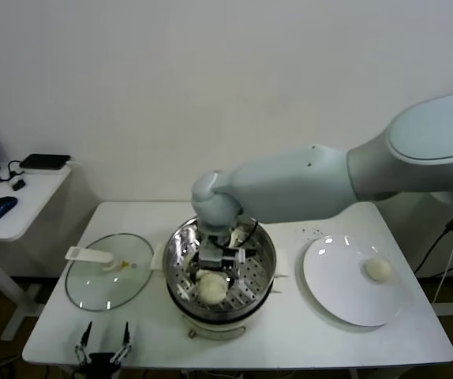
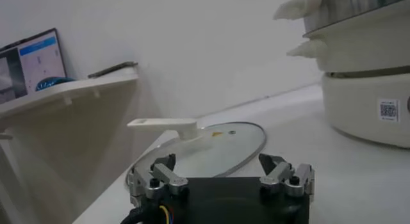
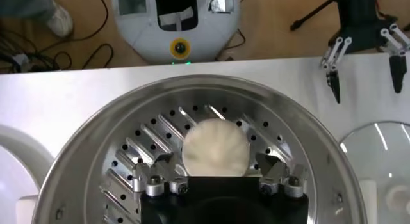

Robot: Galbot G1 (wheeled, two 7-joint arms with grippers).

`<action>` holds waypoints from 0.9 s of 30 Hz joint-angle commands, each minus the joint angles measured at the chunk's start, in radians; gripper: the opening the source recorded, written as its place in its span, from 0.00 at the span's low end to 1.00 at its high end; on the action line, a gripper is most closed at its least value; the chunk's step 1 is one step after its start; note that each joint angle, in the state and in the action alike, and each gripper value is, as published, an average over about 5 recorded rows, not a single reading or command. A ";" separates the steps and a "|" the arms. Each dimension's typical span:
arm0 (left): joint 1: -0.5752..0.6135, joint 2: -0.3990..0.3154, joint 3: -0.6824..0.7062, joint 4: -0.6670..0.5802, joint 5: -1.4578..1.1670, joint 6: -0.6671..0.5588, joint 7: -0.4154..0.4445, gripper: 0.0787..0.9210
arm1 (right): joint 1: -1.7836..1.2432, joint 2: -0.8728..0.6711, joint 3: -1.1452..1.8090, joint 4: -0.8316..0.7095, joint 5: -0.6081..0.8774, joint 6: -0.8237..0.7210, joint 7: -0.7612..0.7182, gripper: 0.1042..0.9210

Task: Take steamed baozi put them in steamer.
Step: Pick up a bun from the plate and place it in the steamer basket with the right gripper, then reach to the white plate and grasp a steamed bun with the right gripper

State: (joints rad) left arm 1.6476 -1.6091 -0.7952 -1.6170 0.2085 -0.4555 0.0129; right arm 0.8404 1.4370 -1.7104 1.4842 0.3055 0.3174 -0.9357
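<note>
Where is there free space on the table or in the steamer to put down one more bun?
In the steamer, the perforated tray is bare on either side of the bun; the middle is crowded by the open right tool. The white plate is bare except for one bun. Table is free in front of the plate, less between glass lid and left tool.

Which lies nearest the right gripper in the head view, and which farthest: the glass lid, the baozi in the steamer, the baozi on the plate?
From the right gripper, inside the steamer:
1. Baozi in the steamer, just below it.
2. Glass lid, robot's left.
3. Baozi on the plate, robot's right.
</note>
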 commanded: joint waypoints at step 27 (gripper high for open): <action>0.004 -0.049 0.007 0.007 0.018 0.003 0.003 0.88 | -0.094 -0.748 -0.158 -0.432 -0.044 -0.163 -0.198 0.88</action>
State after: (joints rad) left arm 1.6497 -1.6091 -0.7866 -1.6103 0.2263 -0.4537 0.0183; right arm 0.9464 0.9114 -1.9542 1.2203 0.4106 0.1889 -1.1391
